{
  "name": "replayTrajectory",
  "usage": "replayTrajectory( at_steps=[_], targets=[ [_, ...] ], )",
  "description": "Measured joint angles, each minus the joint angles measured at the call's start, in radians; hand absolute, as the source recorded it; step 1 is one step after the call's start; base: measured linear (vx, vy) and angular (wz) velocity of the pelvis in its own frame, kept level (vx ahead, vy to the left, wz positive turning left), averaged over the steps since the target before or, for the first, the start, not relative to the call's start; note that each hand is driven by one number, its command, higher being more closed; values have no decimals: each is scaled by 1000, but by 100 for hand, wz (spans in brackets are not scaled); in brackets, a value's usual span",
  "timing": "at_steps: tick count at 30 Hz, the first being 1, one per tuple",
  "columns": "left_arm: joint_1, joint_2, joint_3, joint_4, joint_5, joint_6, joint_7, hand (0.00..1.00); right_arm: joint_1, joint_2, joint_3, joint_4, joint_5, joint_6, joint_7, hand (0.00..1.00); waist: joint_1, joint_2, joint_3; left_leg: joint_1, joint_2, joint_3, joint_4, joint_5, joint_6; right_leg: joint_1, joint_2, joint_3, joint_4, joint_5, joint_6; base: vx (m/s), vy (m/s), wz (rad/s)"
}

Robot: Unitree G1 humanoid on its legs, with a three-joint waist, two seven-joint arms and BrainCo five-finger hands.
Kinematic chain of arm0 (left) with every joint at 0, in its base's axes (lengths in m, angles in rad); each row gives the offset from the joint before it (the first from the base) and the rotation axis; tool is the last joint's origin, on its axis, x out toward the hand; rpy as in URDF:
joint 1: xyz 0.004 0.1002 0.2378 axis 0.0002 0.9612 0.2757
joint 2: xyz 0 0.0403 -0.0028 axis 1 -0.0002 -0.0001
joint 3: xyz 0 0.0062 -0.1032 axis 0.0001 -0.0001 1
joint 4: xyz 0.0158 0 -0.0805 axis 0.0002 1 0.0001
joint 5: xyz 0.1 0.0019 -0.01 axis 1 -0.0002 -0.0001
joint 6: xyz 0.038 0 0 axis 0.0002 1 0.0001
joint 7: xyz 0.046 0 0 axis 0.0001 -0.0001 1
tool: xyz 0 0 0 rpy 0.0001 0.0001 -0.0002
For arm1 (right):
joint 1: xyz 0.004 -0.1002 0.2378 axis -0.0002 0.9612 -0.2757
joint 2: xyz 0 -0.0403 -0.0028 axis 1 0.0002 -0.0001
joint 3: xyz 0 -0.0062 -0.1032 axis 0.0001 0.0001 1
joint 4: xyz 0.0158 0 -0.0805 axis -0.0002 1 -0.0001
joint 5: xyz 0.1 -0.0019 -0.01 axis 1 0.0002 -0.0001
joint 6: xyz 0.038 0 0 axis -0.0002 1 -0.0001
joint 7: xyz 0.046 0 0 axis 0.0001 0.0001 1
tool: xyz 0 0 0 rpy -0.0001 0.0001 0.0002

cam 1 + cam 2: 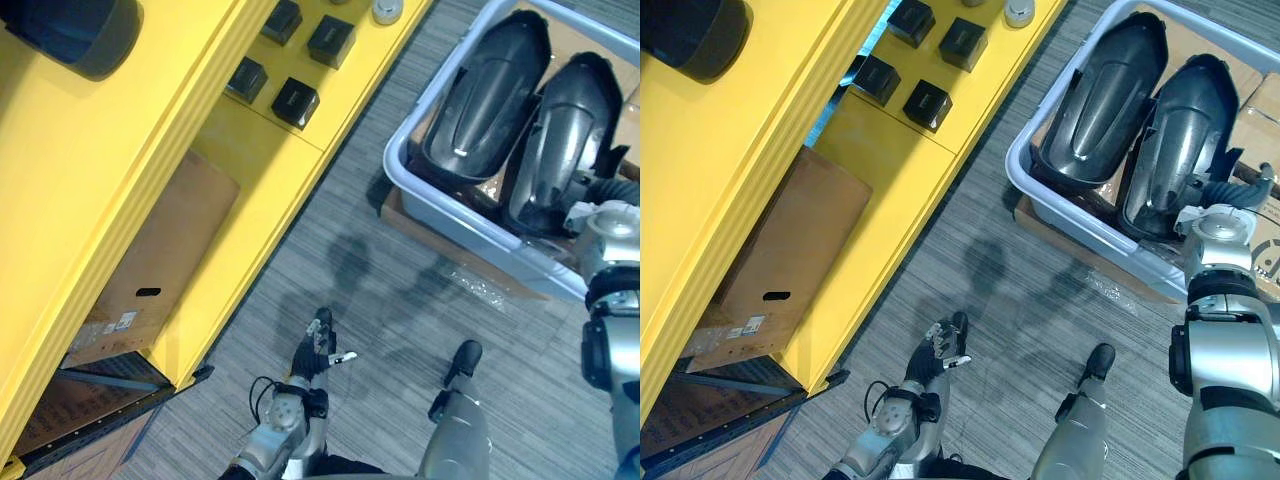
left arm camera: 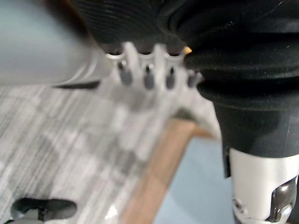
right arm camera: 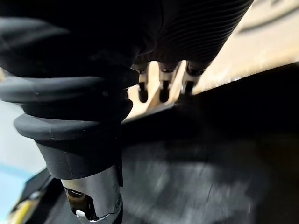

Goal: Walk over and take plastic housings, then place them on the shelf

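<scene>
Two dark glossy plastic housings (image 1: pixel 490 90) (image 1: pixel 565 140) lie side by side in a pale grey bin (image 1: pixel 440 195) at the upper right. My right hand (image 1: pixel 1230 190) reaches over the bin's near edge beside the right housing. In its wrist view the fingers (image 3: pixel 161 91) are over the tan cardboard just past that housing's edge, open and empty. My left hand (image 1: pixel 315 350) hangs low over the grey carpet, its fingers (image 2: pixel 147 79) relaxed and empty. The yellow shelf (image 1: pixel 250 150) runs along the left.
Several small black boxes (image 1: pixel 295 100) and a white round part (image 1: pixel 387 10) sit on the shelf's middle level. A cardboard box (image 1: pixel 170 250) stands below, a dark cylinder (image 1: pixel 80 30) on top. The bin rests on cardboard boxes (image 1: pixel 1260 240). Carpet lies between shelf and bin.
</scene>
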Motion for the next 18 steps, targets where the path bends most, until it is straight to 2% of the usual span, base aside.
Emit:
replayTrajectory(
  at_steps=[3, 6, 13, 18],
  targets=[
    [-13, -6, -14, 12, -1, -1, 6, 0, -4, -34, -2, 2, -12, 51, 40, 100, 7, 0, 0, -5, -1, -2, -1, 0, 0, -4, -1, -6, 1, 0, 0, -1, -10, 1],
    [-28, -5, -14, 23, -8, -2, 15, 0, -5, -97, -2, 6, -51, 144, 167, 100, 15, 1, 0, -6, -1, -3, -4, 0, 0, -4, -3, -18, 3, -1, 1, -2, -10, 1],
    [-28, -5, -15, 23, -11, -4, 34, 0, -32, -116, -23, 35, -233, 232, 190, 100, 33, 3, -2, 0, -1, -4, -15, 6, 1, -7, -6, -31, 15, -8, 3, -7, -31, 1],
    [-28, -3, -12, 20, -42, -15, 39, 0, -30, -124, -76, 68, -275, 247, 221, 100, 45, 4, -3, 1, -7, -10, -21, 12, 4, -2, -12, -52, 20, -8, 1, -16, -15, 6]
  ],
)
